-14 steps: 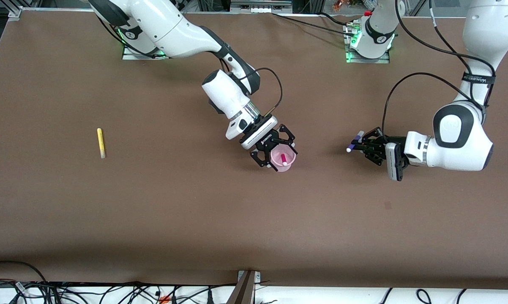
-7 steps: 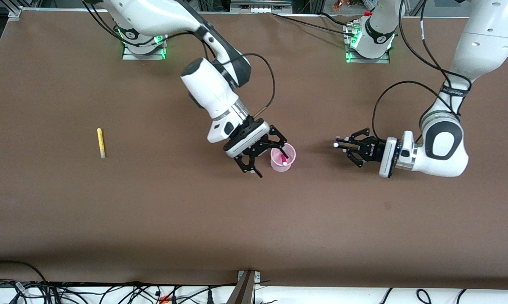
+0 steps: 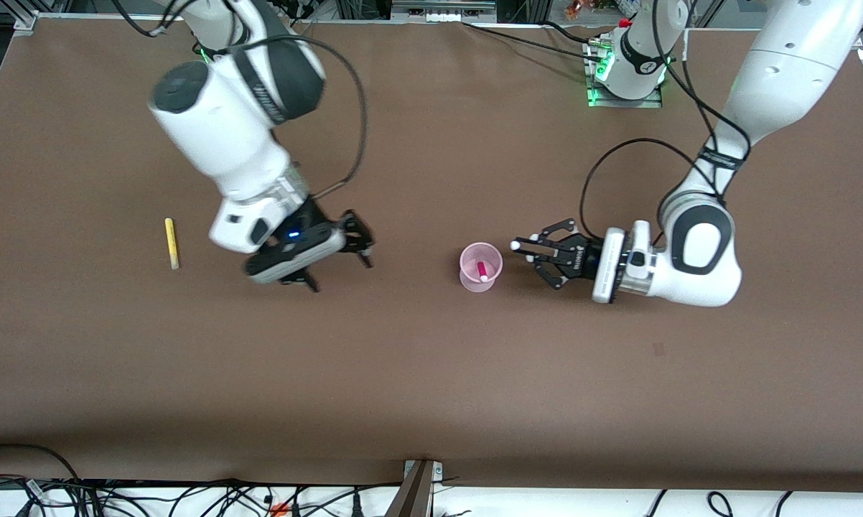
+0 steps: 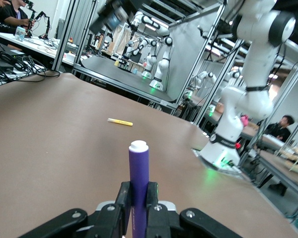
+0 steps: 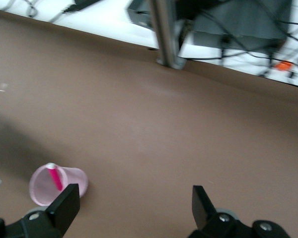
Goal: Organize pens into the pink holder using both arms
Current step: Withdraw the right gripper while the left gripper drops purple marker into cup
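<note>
The pink holder stands mid-table with the magenta pen leaning inside it. My left gripper is shut on the dark purple pen, whose pale tip points at the holder and is close beside its rim. In the left wrist view the purple pen stands clamped between the fingers. My right gripper is open and empty above the table, between the holder and the yellow pen. Its wrist view shows the holder and the magenta pen. The green pen is out of view.
The yellow pen lies flat toward the right arm's end of the table and also shows in the left wrist view. The table's front edge has a metal post and cables along it.
My right gripper has left the holder and swung toward the yellow pen. My left gripper has carried the purple pen toward the holder, up to its rim.
</note>
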`<state>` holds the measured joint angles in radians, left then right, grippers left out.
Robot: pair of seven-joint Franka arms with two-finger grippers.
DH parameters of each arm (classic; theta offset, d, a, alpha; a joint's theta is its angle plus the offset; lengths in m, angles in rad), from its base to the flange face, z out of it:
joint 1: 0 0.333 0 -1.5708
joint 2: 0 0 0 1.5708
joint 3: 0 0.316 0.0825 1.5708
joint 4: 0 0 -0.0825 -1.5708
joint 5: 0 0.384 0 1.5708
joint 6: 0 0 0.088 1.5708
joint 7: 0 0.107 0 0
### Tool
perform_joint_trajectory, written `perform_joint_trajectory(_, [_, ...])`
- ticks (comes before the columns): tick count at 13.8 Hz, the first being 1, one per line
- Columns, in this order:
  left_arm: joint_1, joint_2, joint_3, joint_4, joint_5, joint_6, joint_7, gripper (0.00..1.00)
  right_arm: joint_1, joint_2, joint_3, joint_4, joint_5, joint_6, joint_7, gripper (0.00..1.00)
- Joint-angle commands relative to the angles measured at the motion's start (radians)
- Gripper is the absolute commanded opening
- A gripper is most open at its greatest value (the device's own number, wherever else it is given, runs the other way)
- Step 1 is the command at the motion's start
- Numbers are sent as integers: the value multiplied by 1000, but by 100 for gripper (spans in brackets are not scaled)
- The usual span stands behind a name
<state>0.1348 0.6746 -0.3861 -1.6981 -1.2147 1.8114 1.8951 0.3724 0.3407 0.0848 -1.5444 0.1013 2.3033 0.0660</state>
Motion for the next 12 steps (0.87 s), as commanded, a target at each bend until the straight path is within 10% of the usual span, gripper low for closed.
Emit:
perform_joint_trajectory(1, [-61,36,4,14,-81,48,119,0,-6,-55,-94,-34,12,-102,-22,100])
perform_joint_trajectory(6, [-75,63,6,5,-80,78,196,0,-6,-98,-252,-36,12,-313,-48,100])
perform_joint_trajectory(8, [-72,51,9,1,-68,82,196,40,-6,-121,-283,-36,12,-437,-46,100])
perform_joint_trajectory(9, [-69,54,6,-3,-60,71,208,99,-6,-135,-287,-40,11,-470,-46,100])
perform_joint_trajectory(12, [-69,42,4,-3,-60,66,203,100,-6,-169,-312,-42,11,-550,-46,100])
